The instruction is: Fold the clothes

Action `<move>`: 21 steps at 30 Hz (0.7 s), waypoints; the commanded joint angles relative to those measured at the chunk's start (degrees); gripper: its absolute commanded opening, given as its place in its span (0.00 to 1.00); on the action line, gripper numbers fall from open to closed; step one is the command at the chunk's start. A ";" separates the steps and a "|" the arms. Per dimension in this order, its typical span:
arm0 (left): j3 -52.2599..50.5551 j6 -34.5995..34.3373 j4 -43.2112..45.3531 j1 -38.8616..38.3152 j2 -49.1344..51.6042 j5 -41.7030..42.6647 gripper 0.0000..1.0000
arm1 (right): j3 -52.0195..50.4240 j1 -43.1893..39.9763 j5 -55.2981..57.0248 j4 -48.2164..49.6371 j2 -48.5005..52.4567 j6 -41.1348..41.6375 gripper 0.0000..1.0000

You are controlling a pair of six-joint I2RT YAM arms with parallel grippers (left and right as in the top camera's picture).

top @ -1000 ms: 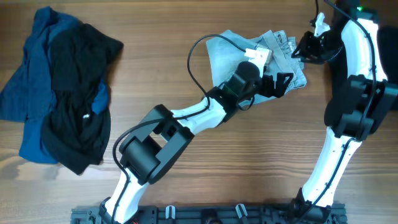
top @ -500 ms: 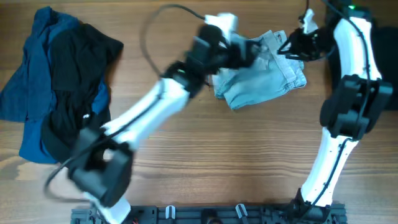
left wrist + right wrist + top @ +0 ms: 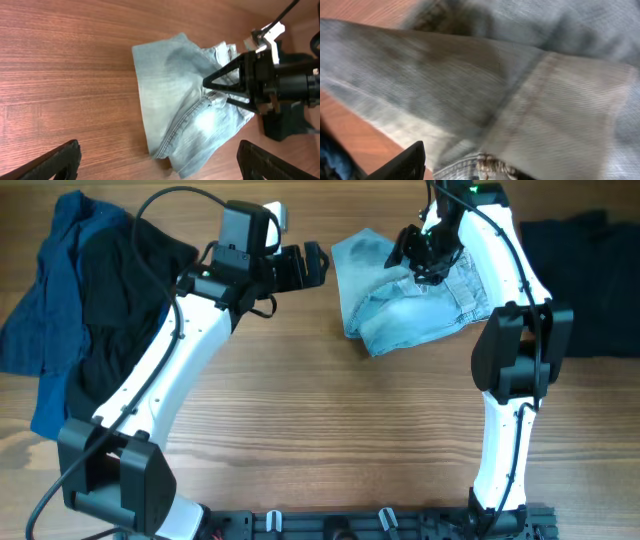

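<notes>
Pale-blue denim shorts (image 3: 410, 310) lie loosely folded on the wooden worktop (image 3: 330, 430), far centre.
Faded, creased cloth with a seamed, cuffed hem; right gripper (image 3: 425, 265) hovers above their upper part, its fingers part open. Left gripper (image 3: 308, 267) hovers just beside them, fingers spread wide, holding nothing.

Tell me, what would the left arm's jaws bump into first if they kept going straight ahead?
Probably the pale-blue denim shorts: the left gripper, jaws open, points at their near edge across the table; height unclear.
</notes>
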 commanded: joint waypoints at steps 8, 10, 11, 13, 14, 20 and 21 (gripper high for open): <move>0.11 3.41 -0.50 0.13 -0.90 0.70 1.00 | -5.18 0.02 8.68 -4.17 -2.08 1.33 0.46; 0.11 3.41 -0.50 0.11 -0.90 0.70 1.00 | -6.97 0.02 8.68 -3.32 -2.08 1.31 0.19; 0.11 3.41 -0.50 0.11 -0.90 0.70 1.00 | -7.19 0.00 8.68 -3.13 -2.08 0.90 0.04; 0.11 3.41 -0.50 0.11 -0.90 0.70 1.00 | -7.17 -0.33 8.68 -2.64 -2.19 0.22 0.04; 0.11 3.41 -0.50 0.13 -0.90 0.70 1.00 | -7.10 -0.66 8.66 -2.45 -2.47 -0.09 0.04; 0.11 3.41 -0.48 0.15 -0.90 0.68 1.00 | -4.70 -5.97 6.32 -3.45 -5.33 -7.78 0.04; 0.11 3.41 -0.39 0.15 -0.90 0.68 1.00 | -4.70 -6.75 6.32 -3.58 -5.86 -8.63 0.04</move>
